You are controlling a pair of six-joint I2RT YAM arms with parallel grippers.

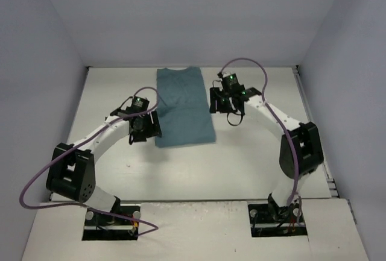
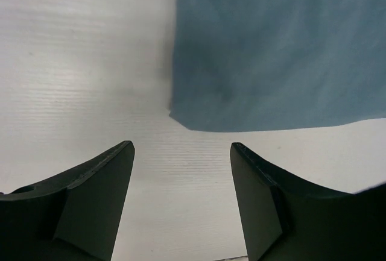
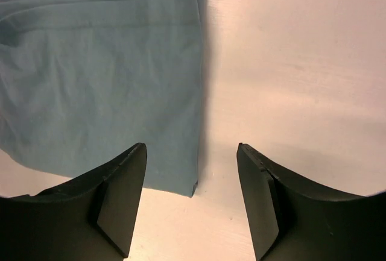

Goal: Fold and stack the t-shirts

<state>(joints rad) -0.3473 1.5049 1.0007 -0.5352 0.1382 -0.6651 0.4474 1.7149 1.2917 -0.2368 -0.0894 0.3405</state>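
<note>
Overhead, the teal t-shirt (image 1: pixel 184 107) lies folded into a long, smooth rectangle on the white table (image 1: pixel 241 164), with its collar end toward the far wall. The left gripper (image 1: pixel 146 127) hovers just beside the shirt's near left corner, and the right gripper (image 1: pixel 217 101) hovers just beside its right edge.

From the left wrist, the dark, wedge-shaped fingers (image 2: pixel 96 201) stand spread with nothing held. A corner of the soft cloth lies just ahead and to the right, on the finely ribbed tabletop.

From the right wrist, the jaws are also spread and empty. The shirt's straight edge and a corner lie beneath the gap between them, and the faintly creased cloth stretches off to the left.
</note>
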